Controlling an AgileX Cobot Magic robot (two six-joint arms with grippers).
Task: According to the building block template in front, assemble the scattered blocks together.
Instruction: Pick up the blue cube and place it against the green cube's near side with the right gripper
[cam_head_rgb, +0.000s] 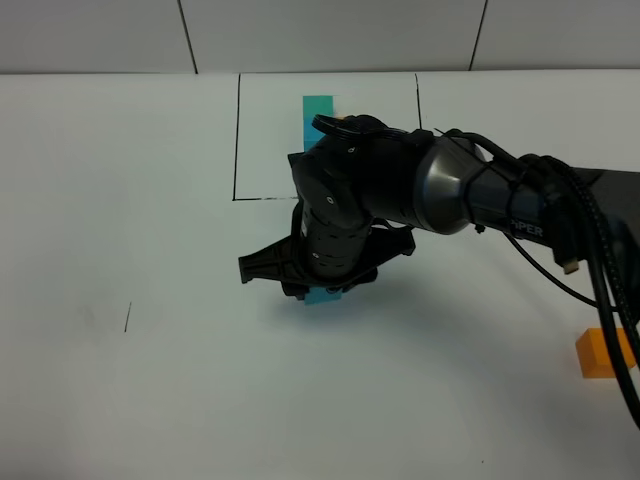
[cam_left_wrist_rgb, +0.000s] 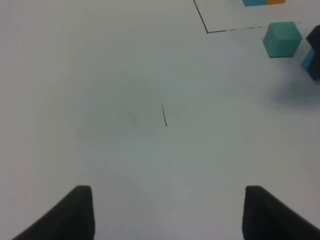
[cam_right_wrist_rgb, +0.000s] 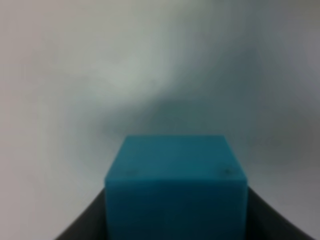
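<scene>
Just below the drawn rectangle (cam_head_rgb: 237, 140), we find the right gripper (cam_head_rgb: 322, 285) clamped on the blue block (cam_right_wrist_rgb: 175, 185), a finger against each side; the high view shows only a sliver of it under the wrist, and we cannot tell whether it touches the table (cam_head_rgb: 150, 400). The arm (cam_head_rgb: 470, 190) hides most of the building block template (cam_head_rgb: 318, 108). The teal-green block (cam_left_wrist_rgb: 282, 39) appears only from the left wrist, near the frame's corner. The orange block (cam_head_rgb: 600, 352) sits far right, partly behind cables (cam_head_rgb: 602, 290). The left gripper (cam_left_wrist_rgb: 167, 215) stands wide open, empty, fingers cut off
</scene>
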